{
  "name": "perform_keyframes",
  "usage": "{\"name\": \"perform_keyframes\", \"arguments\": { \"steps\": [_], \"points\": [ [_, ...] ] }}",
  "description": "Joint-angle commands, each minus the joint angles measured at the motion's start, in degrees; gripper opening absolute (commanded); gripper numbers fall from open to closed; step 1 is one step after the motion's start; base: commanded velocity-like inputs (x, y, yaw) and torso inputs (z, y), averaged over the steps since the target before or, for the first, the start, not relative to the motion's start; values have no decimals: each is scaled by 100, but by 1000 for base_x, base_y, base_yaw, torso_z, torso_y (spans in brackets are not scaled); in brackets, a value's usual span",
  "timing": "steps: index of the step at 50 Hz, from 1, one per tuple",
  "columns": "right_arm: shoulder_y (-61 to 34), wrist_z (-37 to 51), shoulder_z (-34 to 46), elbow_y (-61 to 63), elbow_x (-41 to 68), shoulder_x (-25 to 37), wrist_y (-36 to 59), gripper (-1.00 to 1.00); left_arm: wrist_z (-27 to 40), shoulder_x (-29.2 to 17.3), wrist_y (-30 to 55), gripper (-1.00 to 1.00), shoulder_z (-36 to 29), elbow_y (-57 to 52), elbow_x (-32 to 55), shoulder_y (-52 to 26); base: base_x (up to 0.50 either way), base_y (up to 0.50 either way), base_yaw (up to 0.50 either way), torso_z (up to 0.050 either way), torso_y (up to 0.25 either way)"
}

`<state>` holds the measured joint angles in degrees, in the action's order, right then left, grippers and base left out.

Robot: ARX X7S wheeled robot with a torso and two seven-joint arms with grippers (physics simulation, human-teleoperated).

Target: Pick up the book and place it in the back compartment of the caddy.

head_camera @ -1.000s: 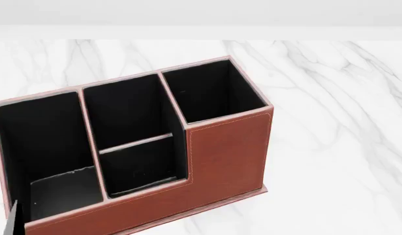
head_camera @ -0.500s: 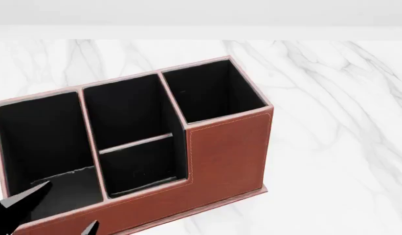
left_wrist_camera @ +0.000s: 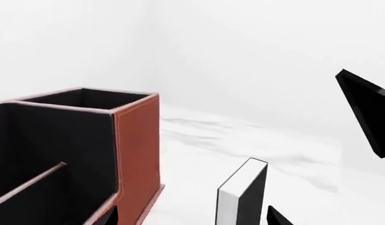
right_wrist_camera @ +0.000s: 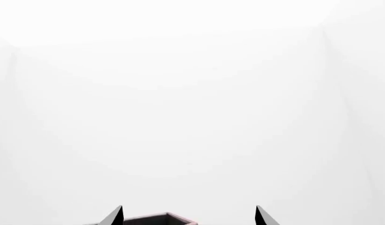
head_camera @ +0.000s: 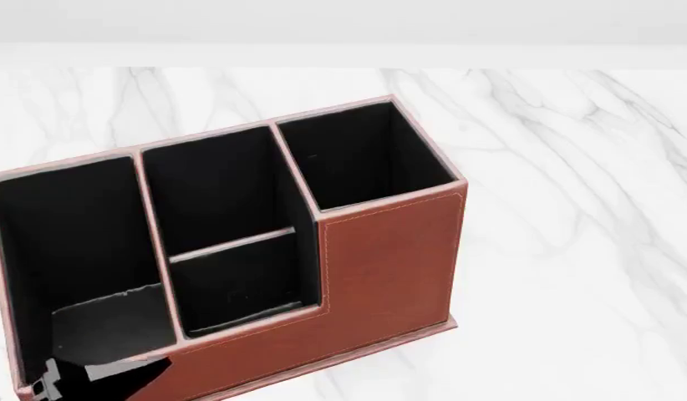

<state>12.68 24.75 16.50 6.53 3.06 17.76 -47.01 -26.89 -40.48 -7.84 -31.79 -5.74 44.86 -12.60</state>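
Reddish-brown caddy (head_camera: 383, 259), black lining; black book (left_wrist_camera: 252, 197), white pages.

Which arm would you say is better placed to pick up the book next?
Left. Its wrist view shows the book standing upright beside the caddy, between the left gripper's spread fingertips. The right gripper is open too, but its view shows only the caddy's top edge, no book.

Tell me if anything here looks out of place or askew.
Nothing looks damaged or spilled. The caddy sits upright on the marble table, and the book stands on end outside it, not yet in any compartment.
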Motion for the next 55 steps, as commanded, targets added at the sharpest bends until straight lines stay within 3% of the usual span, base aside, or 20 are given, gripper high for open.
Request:
{"name": "perform_keyframes", "arguments": {
  "steps": [1,55],
  "points": [
    [-17,8,25,-16,3,12,8,100,-331,82,282,100,-246,267,30,-244,0,0,0,0,0],
    [-48,93,91,-49,-71,49,18,100,-513,1164,1246,100,-1131,1649,-857,-1641,0,0,0,0,0]
  ]
}}
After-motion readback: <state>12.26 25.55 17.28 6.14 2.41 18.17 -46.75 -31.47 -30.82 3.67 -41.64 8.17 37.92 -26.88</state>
